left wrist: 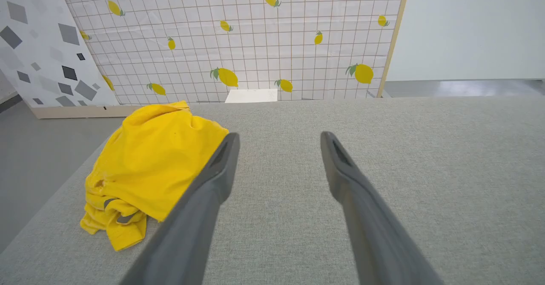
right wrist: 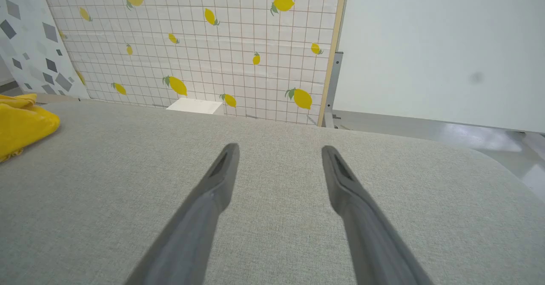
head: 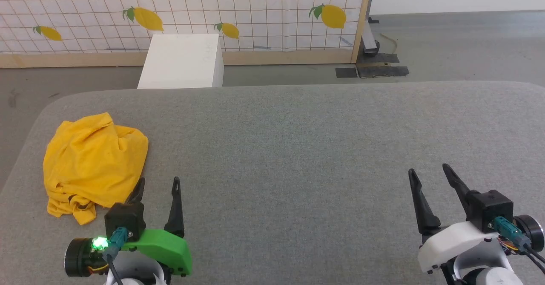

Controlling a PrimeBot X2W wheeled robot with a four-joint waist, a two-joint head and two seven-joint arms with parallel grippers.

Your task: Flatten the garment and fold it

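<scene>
Reaching toward ten o'clock, the wide-open left gripper point(head: 158, 179) should pinch one garment point(head: 91, 157) edge; the right gripper point(head: 428, 168) hangs equally wide.

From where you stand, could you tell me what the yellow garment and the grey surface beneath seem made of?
The garment: thin, soft, matte fabric, perhaps cotton; it slumps in creased folds. The grey surface: matte woven cloth, showing a fine flecked weave.
</scene>
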